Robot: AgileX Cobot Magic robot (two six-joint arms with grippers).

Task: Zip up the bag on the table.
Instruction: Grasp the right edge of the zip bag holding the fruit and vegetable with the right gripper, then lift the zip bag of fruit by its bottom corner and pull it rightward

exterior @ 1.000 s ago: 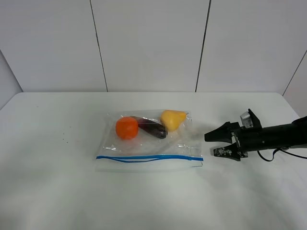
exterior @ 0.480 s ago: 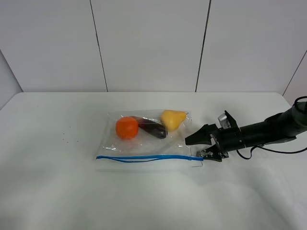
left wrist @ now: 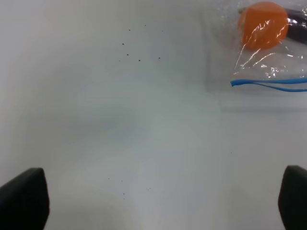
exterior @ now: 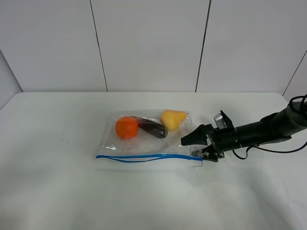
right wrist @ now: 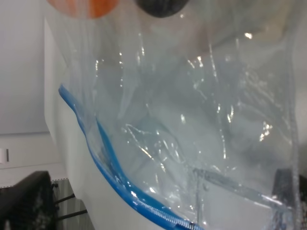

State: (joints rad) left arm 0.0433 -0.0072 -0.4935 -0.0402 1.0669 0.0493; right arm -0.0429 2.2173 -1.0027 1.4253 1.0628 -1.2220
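Note:
The clear bag (exterior: 144, 143) lies on the white table (exterior: 57, 187), holding an orange fruit (exterior: 126, 128), a dark purple one (exterior: 152, 127) and a yellow one (exterior: 172, 119). Its blue zipper strip (exterior: 144, 157) runs along the near edge, wavy and partly parted. My right gripper (exterior: 193, 147) is open, its jaws either side of the bag's right corner at the strip's end. The right wrist view shows the crinkly plastic and strip (right wrist: 110, 167) between the fingertips (right wrist: 24, 201). My left gripper (left wrist: 156, 201) is open over bare table, left of the bag (left wrist: 268, 62).
The right arm (exterior: 259, 132) lies low across the table's right side with a black cable (exterior: 268, 151) beside it. A white panelled wall (exterior: 148, 43) rises behind the table's back edge. Tiny dark specks (exterior: 64, 139) mark the tabletop at left.
My right gripper has moved left along the table, from just beside the bag to its right corner, staying open. The bag has not moved.

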